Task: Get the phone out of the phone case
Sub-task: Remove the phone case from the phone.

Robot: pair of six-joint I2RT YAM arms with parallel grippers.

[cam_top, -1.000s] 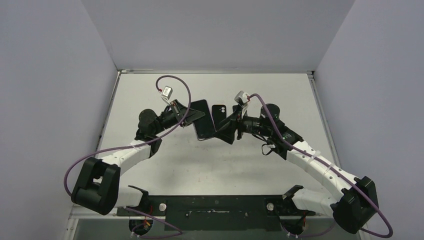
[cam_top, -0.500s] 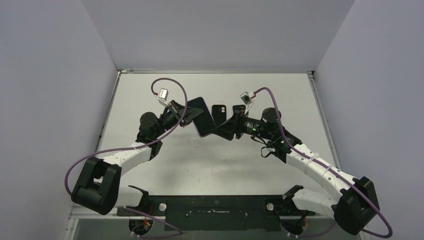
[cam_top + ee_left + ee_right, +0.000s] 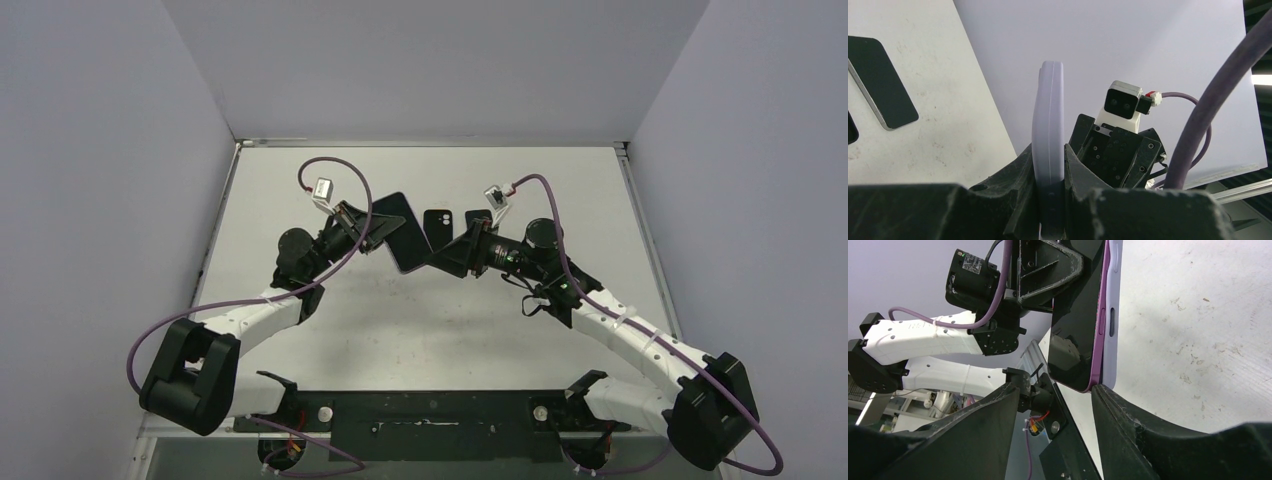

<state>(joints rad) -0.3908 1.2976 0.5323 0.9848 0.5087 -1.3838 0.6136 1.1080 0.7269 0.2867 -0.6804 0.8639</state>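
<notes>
The phone (image 3: 402, 232), with a dark screen and purple rim, sits in a lavender case (image 3: 1114, 300) and is held tilted above the table. My left gripper (image 3: 375, 228) is shut on its upper end. The left wrist view shows the case edge (image 3: 1048, 110) clamped between my left gripper's (image 3: 1048, 155) two fingers. My right gripper (image 3: 445, 258) is open at the phone's lower corner. In the right wrist view the screen (image 3: 1078, 315) hangs just above my right gripper (image 3: 1055, 390). The right-hand finger (image 3: 1128, 420) is at or touching the case's corner.
A second black phone-shaped slab (image 3: 437, 228) lies flat on the white table (image 3: 420, 320) just to the right of the held phone. It also shows in the left wrist view (image 3: 880, 82). Grey walls enclose the table on three sides. Purple cables loop over both wrists.
The held phone has shifted slightly up and to the left with my left gripper. My right gripper has rotated and moved closer to the phone's lower corner.
</notes>
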